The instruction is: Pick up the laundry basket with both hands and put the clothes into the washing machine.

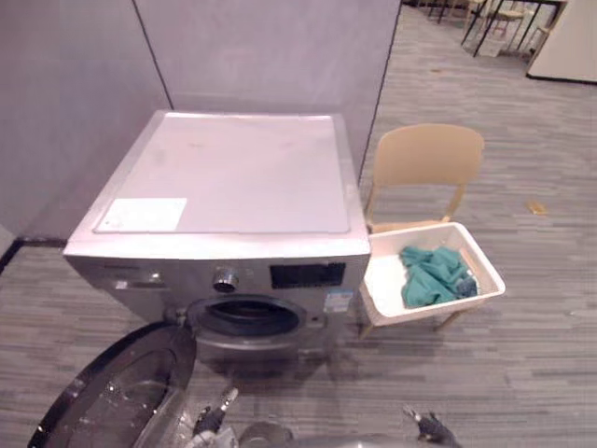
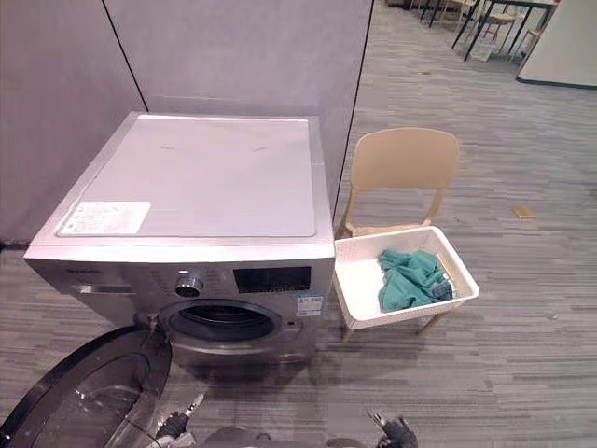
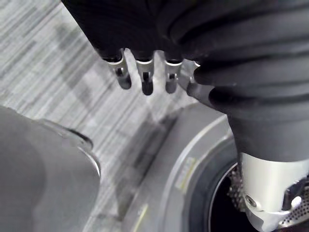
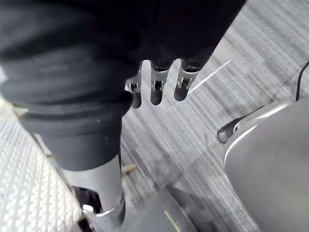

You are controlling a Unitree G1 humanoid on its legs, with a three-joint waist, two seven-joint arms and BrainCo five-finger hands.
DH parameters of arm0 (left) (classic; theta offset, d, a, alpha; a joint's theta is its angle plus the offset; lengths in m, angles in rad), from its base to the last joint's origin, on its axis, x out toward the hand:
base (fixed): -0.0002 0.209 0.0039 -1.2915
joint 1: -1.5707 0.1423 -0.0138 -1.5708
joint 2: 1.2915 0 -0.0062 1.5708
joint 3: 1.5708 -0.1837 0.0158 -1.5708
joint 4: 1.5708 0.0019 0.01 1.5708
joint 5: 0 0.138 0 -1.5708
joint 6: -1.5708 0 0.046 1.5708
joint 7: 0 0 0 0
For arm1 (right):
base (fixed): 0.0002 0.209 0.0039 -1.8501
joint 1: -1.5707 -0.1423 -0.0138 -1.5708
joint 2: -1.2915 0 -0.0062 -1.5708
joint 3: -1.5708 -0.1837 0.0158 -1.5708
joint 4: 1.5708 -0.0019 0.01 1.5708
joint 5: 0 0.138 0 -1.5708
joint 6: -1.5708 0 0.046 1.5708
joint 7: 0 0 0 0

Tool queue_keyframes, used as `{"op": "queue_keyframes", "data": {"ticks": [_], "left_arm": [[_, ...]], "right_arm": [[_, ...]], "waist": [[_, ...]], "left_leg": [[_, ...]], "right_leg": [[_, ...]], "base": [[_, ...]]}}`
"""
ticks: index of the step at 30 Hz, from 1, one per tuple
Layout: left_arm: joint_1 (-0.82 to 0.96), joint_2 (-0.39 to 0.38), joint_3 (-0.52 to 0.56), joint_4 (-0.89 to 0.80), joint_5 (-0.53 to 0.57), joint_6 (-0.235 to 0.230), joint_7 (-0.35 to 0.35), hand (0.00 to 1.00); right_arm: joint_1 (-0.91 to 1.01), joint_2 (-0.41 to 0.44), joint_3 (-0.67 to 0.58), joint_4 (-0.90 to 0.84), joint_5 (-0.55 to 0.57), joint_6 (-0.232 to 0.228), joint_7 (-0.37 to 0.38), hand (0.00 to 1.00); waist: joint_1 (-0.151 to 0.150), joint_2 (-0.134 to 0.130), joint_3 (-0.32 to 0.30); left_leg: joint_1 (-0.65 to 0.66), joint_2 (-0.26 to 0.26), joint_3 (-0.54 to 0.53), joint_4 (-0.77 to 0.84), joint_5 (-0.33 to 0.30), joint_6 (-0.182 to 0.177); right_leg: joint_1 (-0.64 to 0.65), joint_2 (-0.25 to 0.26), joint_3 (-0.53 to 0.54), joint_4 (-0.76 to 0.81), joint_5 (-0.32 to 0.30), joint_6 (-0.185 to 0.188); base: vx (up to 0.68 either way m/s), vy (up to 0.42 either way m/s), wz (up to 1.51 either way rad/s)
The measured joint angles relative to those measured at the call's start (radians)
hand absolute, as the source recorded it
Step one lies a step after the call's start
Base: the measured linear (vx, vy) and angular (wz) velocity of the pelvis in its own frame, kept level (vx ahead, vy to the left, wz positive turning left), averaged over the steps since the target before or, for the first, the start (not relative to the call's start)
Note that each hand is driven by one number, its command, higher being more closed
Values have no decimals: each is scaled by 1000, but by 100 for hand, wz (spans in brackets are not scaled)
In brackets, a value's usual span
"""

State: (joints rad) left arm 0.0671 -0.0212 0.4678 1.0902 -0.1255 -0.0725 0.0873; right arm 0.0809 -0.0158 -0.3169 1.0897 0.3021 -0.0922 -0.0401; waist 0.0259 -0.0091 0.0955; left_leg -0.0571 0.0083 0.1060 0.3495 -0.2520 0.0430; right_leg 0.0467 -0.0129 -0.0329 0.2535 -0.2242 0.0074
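A white laundry basket (image 1: 384,286) rests on the seat of a tan chair (image 1: 425,157), right of the silver washing machine (image 1: 233,177). Teal clothes (image 1: 432,275) lie bunched in the basket's right half. The machine's round drum opening (image 1: 244,317) faces me and its glass door (image 1: 112,392) is swung open to the left. My left hand (image 1: 213,415) hangs low in front of the machine, fingers (image 3: 146,79) straight and holding nothing. My right hand (image 1: 431,427) hangs low too, well short of the basket, its fingers (image 4: 157,90) relaxed over the floor.
Grey partition walls (image 1: 270,47) stand behind the machine. Striped grey carpet (image 1: 541,355) stretches to the right past the chair. A small brown scrap (image 1: 536,207) lies on it. Tables and chairs (image 1: 504,19) stand far back on the right.
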Motion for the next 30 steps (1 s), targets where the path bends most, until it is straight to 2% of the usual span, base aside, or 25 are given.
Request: {"op": "queue_keyframes", "data": {"ticks": [1,2,3,4,5,6,8,11,12,13,15,16,17,18,19,20,21,22,23,24,25,26,27,29,30], "left_arm": [[1,-2,9,0,0,1,2,0],[2,-3,6,-1,1,2,1,0],[-5,-3,-2,-3,0,2,1,0],[-5,2,-7,-4,-1,2,1,0],[-5,11,-25,-4,-2,3,1,0],[2,25,-71,-21,-1,5,1,0],[-7,41,-109,-21,-3,9,1,0],[-42,33,-154,-23,-14,9,1,0],[-49,22,-156,-28,-21,7,2,0],[-44,19,-156,-30,-22,4,4,0],[-40,20,-157,-32,-21,-2,6,0],[-26,23,-163,-48,-21,-8,6,0],[-11,22,-169,-64,-20,-13,6,0],[3,13,-170,-69,-19,-14,5,0],[15,0,-167,-68,-18,-14,6,0],[18,-10,-162,-62,-17,-12,5,0],[17,-21,-160,-58,-16,-11,5,0],[17,-25,-150,-58,-8,-11,5,0],[19,-23,-128,-59,-8,-12,5,0],[21,-20,-101,-58,-8,-13,5,0],[21,-11,-99,-52,-8,-13,5,0],[21,16,-97,-29,-8,-12,6,0],[26,31,-93,2,4,-4,5,0],[39,39,-77,6,5,-3,5,0],[40,43,-77,6,5,-3,5,0]], "right_arm": [[3,7,14,-10,0,0,0,0],[22,5,36,-41,-6,-5,6,0],[40,1,67,-77,-11,-12,17,0],[50,2,80,-93,-15,-15,22,0],[64,2,96,-107,-19,-17,24,0],[81,8,99,-138,-10,-19,25,0],[79,4,83,-132,0,-21,25,0],[96,-5,-2,-113,4,-14,20,0],[117,-4,-22,-113,6,-12,17,0],[133,-1,-29,-112,7,-7,16,0],[144,4,-28,-112,6,1,17,0],[151,16,-29,-106,7,13,18,0],[159,20,-30,-87,8,17,18,0],[160,9,-29,-83,8,22,18,0],[144,-8,-29,-81,2,24,17,0],[129,-20,-31,-76,-1,24,17,0],[119,-30,-32,-65,-2,24,15,0],[119,-35,-43,-38,-12,26,16,0],[125,-32,-50,-23,-20,27,16,0],[121,-33,-54,-8,-20,26,18,0],[115,-35,-56,1,-20,24,18,0],[101,-42,-58,31,-20,22,18,0],[99,-46,-65,56,-19,20,17,0],[97,-66,-69,86,-17,20,17,0],[98,-71,-74,98,-16,19,17,0]], "waist": [[7,-3,-2],[14,-1,-2],[15,-15,-2],[14,-14,1],[13,-28,3],[8,-39,4],[-15,-47,4],[-17,-34,6],[-13,-27,7],[-15,-20,5],[-15,-20,-3],[-17,-33,-28],[-32,-36,-42],[-36,-20,-67],[-23,6,-74],[-21,15,-66],[-29,28,-59],[-42,27,-58],[-45,17,-59],[-46,16,-59],[-45,14,-57],[-48,11,-54],[-50,14,-45],[-42,22,-41],[-41,21,-38]], "left_leg": [[14,-7,9,-7,0,0],[48,-21,32,-37,-7,7],[80,-36,40,-50,-35,16],[90,-42,48,-49,-42,12],[105,-47,55,-41,-49,5],[129,-46,53,-20,-61,-3],[135,-35,24,5,-62,-3],[149,-23,-67,14,-61,-17],[155,-11,-102,18,-69,-36],[168,18,-134,31,-84,-68],[159,47,-152,49,-104,-104],[146,73,-174,60,-127,-143],[135,101,-201,76,-145,-175],[122,158,-228,83,-152,-211],[121,211,-227,69,-130,-245],[121,241,-234,61,-100,-260],[120,258,-249,59,-76,-260],[107,274,-283,70,-1,-250],[66,284,-296,119,77,-187],[15,301,-277,167,131,-105],[-19,316,-248,198,171,-42],[-67,366,-136,245,210,28],[-82,391,-13,287,196,8],[-78,387,83,333,135,-29],[-78,366,87,389,99,-55]], "right_leg": [[0,-8,8,23,-11,9],[-30,-28,15,125,-43,24],[-128,-49,16,354,-64,44],[-191,-59,23,508,-58,60],[-277,-62,40,725,-33,86],[-388,-61,55,986,-13,94],[-458,-82,54,1093,-16,90],[-466,-197,77,980,14,35],[-436,-248,116,857,35,2],[-369,-256,215,654,60,-9],[-305,-249,313,488,102,6],[-257,-241,403,379,156,52],[-221,-234,416,322,120,201],[-187,-210,347,271,37,253],[-186,-184,277,252,-24,252],[-187,-160,249,260,-64,246],[-184,-139,229,280,-68,239],[-158,-119,180,290,-86,204],[-139,-107,143,285,-94,169],[-129,-92,117,275,-94,142],[-120,-88,100,270,-88,122],[-106,-71,59,255,-78,90],[-86,-63,21,242,-67,70],[-75,-51,-26,233,-57,42],[-75,-52,-42,233,-53,29]], "base": [[17,116,-40],[25,97,-43],[22,88,-40],[60,48,-27],[94,-1,-10],[118,-32,3],[170,-102,48],[270,-176,98],[285,-317,94],[273,-368,80],[156,-385,45],[117,-439,52],[166,-604,49],[146,-591,9],[93,-702,-18],[26,-558,-13],[-11,-565,51],[-4,-533,94],[-29,-618,105],[-41,-469,76],[-48,-420,65],[-69,-331,79],[-97,-306,78],[-155,-176,56],[-194,-101,39]]}}
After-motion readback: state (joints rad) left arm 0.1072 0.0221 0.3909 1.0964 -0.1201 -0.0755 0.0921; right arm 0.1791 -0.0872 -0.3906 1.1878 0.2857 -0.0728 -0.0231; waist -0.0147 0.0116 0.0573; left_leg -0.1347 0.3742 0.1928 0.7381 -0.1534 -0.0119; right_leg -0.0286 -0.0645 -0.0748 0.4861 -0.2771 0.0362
